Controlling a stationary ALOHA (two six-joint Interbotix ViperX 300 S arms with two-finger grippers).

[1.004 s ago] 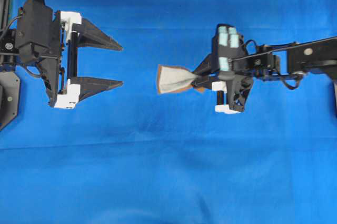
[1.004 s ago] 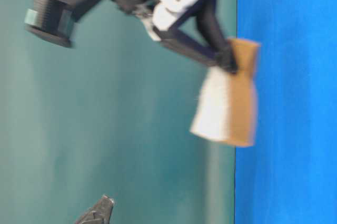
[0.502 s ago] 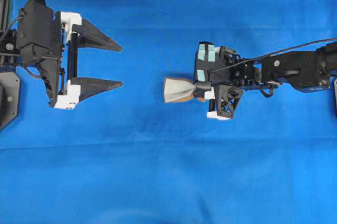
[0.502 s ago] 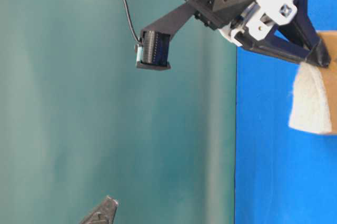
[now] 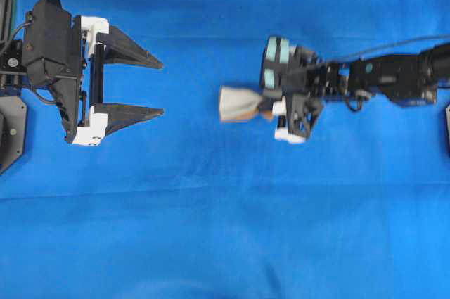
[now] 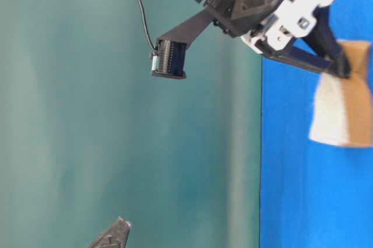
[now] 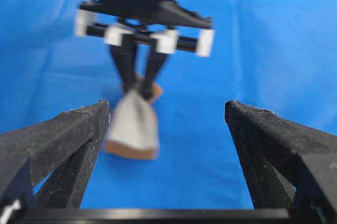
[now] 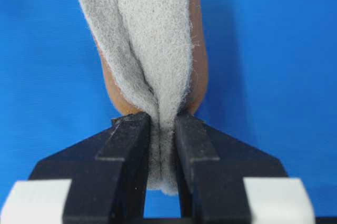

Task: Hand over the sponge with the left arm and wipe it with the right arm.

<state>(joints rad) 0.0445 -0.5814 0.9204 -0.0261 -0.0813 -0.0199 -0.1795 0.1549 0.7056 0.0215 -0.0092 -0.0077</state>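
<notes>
At left, left gripper spread wide, holding nothing, above the blue cloth. Mid-frame, sponge: grey-white fuzzy face over tan backing, squeezed into a fold at one end. At right, right gripper pinching that end tight. Compared with a second ago, right arm turned, sponge slightly higher in frame.

No readable text, labels, brand marks, numbers or signs in any view. Pale teal tape strips on the right arm's gripper body carry no writing. Plain blue cloth tabletop is unmarked. Grey-white fibrous sponge shows no print.
</notes>
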